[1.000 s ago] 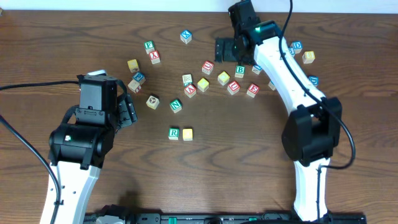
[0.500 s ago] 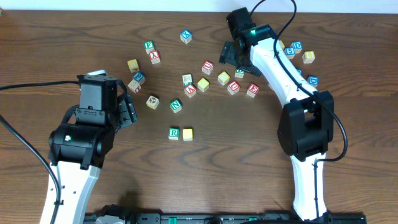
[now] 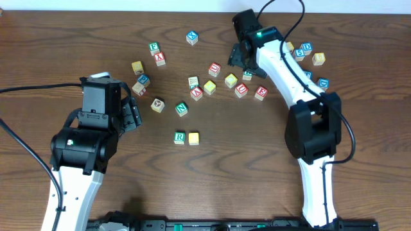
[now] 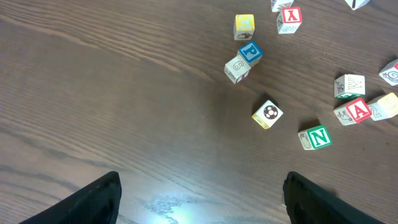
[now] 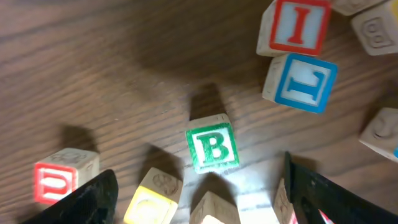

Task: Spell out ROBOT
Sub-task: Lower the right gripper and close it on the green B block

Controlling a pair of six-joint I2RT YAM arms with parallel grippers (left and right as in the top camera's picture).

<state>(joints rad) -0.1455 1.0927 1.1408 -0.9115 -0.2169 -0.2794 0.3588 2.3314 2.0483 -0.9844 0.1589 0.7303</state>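
A green-framed R cube (image 3: 179, 136) stands mid-table with a plain yellow-topped cube (image 3: 193, 138) just off its right side. My right gripper (image 3: 241, 58) hovers open over the back cluster. In its wrist view the green-framed B cube (image 5: 212, 148) lies between the spread fingers (image 5: 93, 199), apart from both of them. The blue-framed T cube (image 5: 300, 82) sits beyond it to the right, and a yellow-topped cube (image 5: 149, 202) lies close by on the left. From overhead the B cube (image 3: 247, 76) is partly hidden by the arm. My left gripper (image 4: 202, 199) stands open over bare wood.
Loose cubes are scattered across the back half. They include a green N (image 3: 182, 109), a red A (image 3: 196, 93), a red E (image 3: 261, 92), a red Y (image 3: 159, 59), a blue P (image 4: 250, 51) and more yellow ones (image 3: 230, 80). A red I cube (image 5: 297, 25) lies next to the T.
My right gripper has moved lower over the cluster, now above the B cube, and its jaws have narrowed a little. The left arm has not moved.
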